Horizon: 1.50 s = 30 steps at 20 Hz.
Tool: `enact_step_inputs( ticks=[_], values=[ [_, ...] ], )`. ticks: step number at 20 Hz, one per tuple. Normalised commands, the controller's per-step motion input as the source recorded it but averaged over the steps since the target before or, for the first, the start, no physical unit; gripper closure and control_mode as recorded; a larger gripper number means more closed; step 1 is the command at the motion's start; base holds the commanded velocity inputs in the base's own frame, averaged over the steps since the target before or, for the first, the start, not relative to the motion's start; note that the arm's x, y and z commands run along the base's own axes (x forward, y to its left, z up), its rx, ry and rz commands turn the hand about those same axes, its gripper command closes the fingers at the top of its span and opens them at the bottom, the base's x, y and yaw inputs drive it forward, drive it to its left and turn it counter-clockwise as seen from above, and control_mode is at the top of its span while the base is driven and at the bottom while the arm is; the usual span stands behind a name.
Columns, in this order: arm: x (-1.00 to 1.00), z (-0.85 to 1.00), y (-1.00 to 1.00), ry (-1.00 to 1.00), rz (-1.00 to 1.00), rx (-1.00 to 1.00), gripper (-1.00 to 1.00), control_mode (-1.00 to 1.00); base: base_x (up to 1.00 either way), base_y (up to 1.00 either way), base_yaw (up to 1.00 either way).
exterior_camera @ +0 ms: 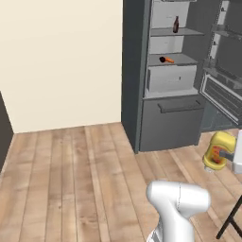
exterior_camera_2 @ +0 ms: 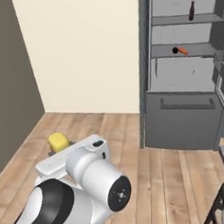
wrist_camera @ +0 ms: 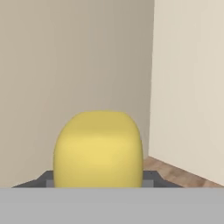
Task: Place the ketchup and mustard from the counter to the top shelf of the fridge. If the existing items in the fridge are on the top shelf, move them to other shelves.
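Facing the open fridge across bare plank floor, I see cream walls and a counter's edge. The ketchup stands on an upper shelf, an orange carrot-like piece on the shelf below it. My gripper is clenched on the mustard, carried low. My worry: the squat bottle slipping out, or clipping the fridge door on the way up.

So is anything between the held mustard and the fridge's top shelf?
Nothing visible: the mustard sits in the gripper, the fridge is open with bare floor before it, and the ketchup leaves shelf room beside it.
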Motion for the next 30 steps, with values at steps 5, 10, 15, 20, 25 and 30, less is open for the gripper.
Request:
enact_step_inputs(
  ticks=[5,10,15,20,25,30],
  values=[
    [0.00,0.00,0.00,0.00,0.00,0.00,1.00,1.00,1.00,-0.51,-0.18],
    [0.00,0.00,0.00,0.00,0.00,0.00,1.00,1.00,1.00,-0.55,-0.25],
    [0.00,0.00,0.00,0.00,0.00,0.00,1.00,1.00,1.00,-0.53,-0.19],
    [0.00,0.00,0.00,0.00,0.00,0.00,1.00,1.00,1.00,-0.56,-0.14],
    [0.00,0.00,0.00,0.00,0.00,0.00,1.00,1.00,1.00,-0.46,-0.09],
    [0.00,0.00,0.00,0.00,0.00,0.00,1.00,1.00,0.75,-0.03,0.11]
  ],
)
